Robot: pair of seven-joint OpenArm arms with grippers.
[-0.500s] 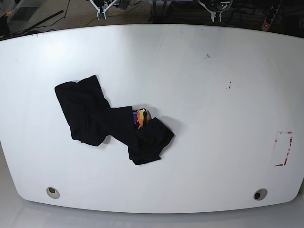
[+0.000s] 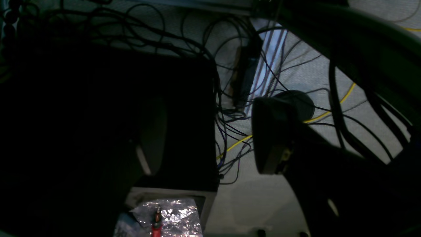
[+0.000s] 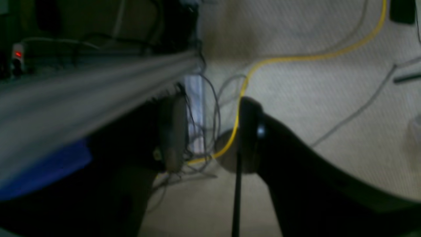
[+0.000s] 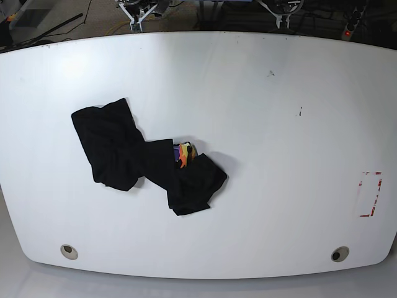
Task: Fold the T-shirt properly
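A black T-shirt (image 4: pixel 118 146) is seen crumpled on a white table (image 4: pixel 279 217), left of centre in the base view. It is bunched into two wider masses joined by a narrower stretch, and the lower right mass is creased and folded over. Between folds near the middle, part of a printed graphic (orange, yellow and purple) is exposed. At the table's far edge, well apart from the cloth, the left gripper (image 2: pixel 209 136) and the right gripper (image 3: pixel 211 135) are held. In both wrist views the jaws are parted, with nothing gripped; cables and floor are shown dimly beyond them.
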